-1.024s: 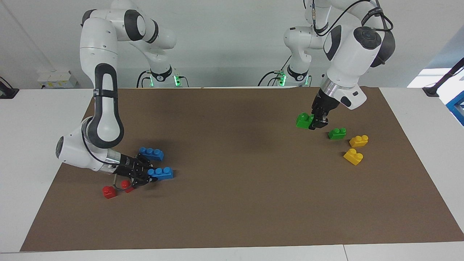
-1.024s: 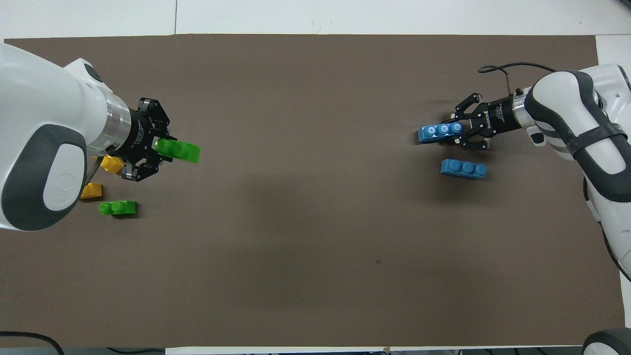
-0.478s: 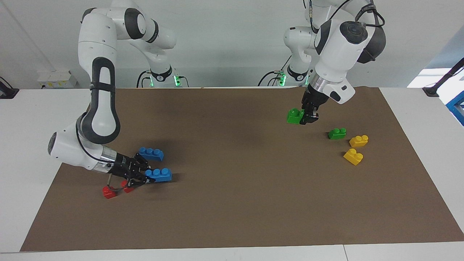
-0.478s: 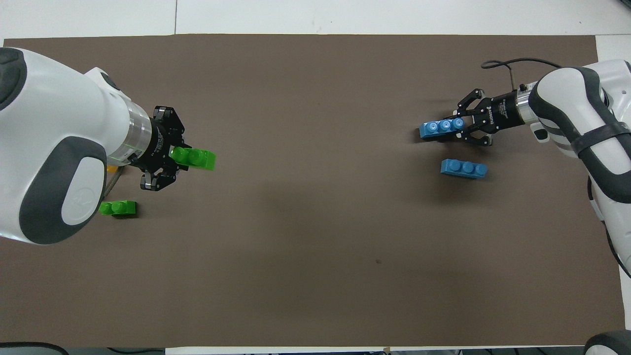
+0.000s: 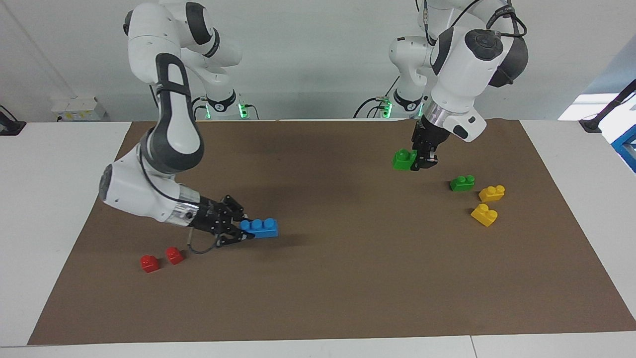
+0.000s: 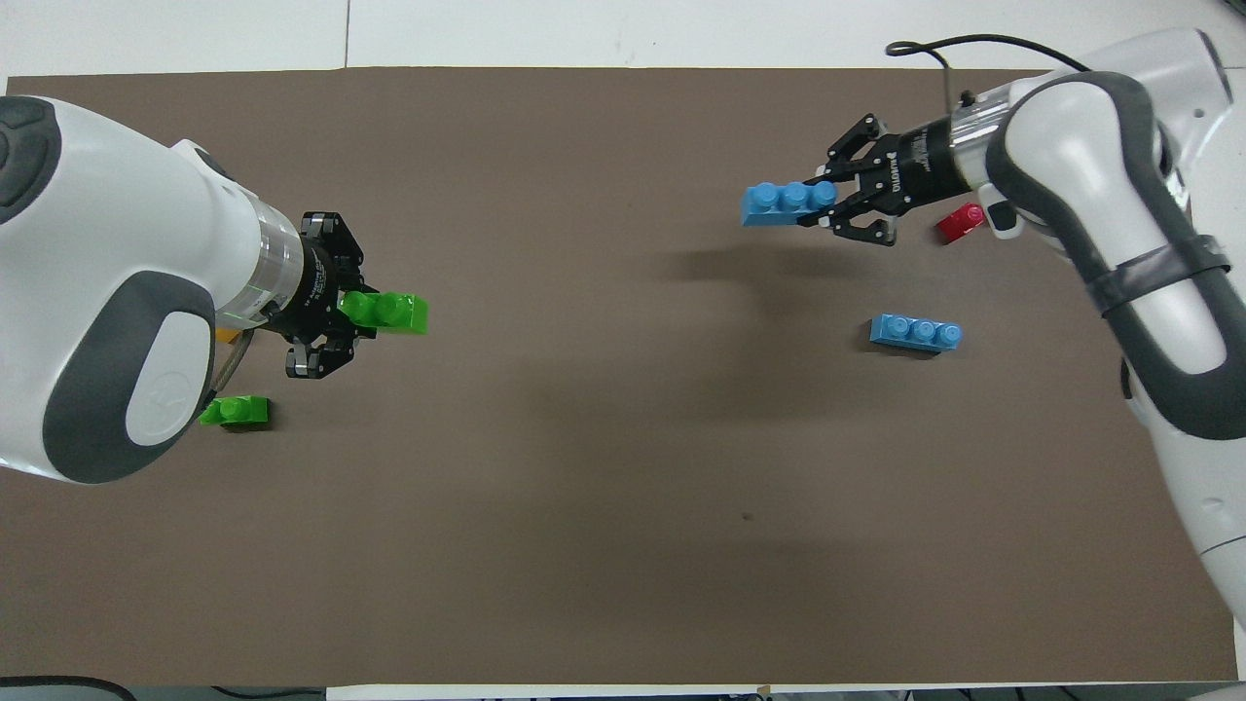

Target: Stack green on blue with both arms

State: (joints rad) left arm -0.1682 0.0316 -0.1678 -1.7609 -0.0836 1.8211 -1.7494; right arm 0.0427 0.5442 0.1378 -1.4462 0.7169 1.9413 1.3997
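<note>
My left gripper (image 5: pixel 422 162) is shut on a green two-stud brick (image 5: pixel 404 159) and holds it in the air over the brown mat; in the overhead view the gripper (image 6: pixel 354 313) and the brick (image 6: pixel 387 313) show too. My right gripper (image 5: pixel 243 230) is shut on one end of a blue three-stud brick (image 5: pixel 259 227), held level well above the mat; the overhead view shows this gripper (image 6: pixel 824 202) and brick (image 6: pixel 785 203). The second blue brick (image 6: pixel 915 332) lies on the mat, hidden by the right arm in the facing view. The second green brick (image 5: pixel 462 183) lies on the mat.
Two yellow bricks (image 5: pixel 492 193) (image 5: pixel 484 215) lie beside the loose green brick at the left arm's end. Two small red bricks (image 5: pixel 149 263) (image 5: pixel 174 255) lie at the right arm's end. The brown mat (image 5: pixel 348 278) covers the table.
My right gripper has lifted the blue brick off the mat and carried it toward the table's middle. My left gripper rose and shifted slightly toward the middle with the green brick.
</note>
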